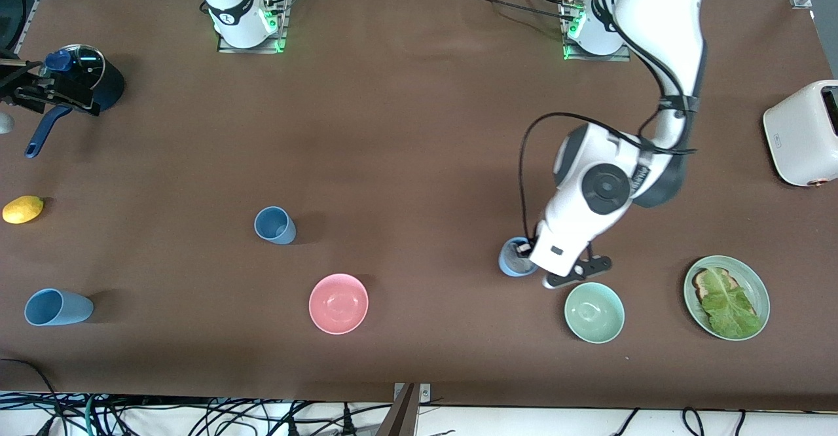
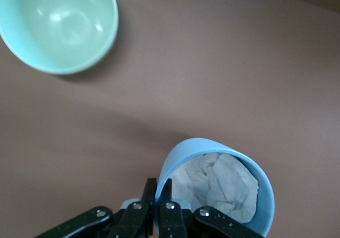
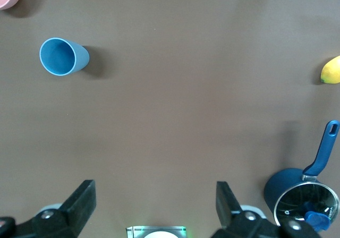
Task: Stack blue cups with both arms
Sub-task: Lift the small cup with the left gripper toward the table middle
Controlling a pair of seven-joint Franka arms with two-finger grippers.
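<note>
The pale blue cup (image 1: 512, 259) is held in the air near the green bowl, toward the left arm's end of the table, with crumpled white paper (image 2: 218, 182) inside. My left gripper (image 1: 526, 251) is shut on its rim (image 2: 158, 187), one finger inside the cup (image 2: 212, 158) and one outside. The duskier steel blue cup (image 1: 275, 225) stands upright near the table's middle, toward the right arm's end, and shows in the right wrist view (image 3: 64, 56). My right gripper (image 3: 155, 193) is open and empty, held high over the table near its own base, at the left edge of the front view.
A green bowl (image 1: 594, 312), a pink bowl (image 1: 338, 303) and a plate with toast and lettuce (image 1: 727, 289) lie nearer the front camera. A sky-blue cup (image 1: 57, 307) stands upright. A lemon (image 1: 23, 209), a navy saucepan (image 1: 85, 82) and a white toaster (image 1: 802, 131) sit at the table's ends.
</note>
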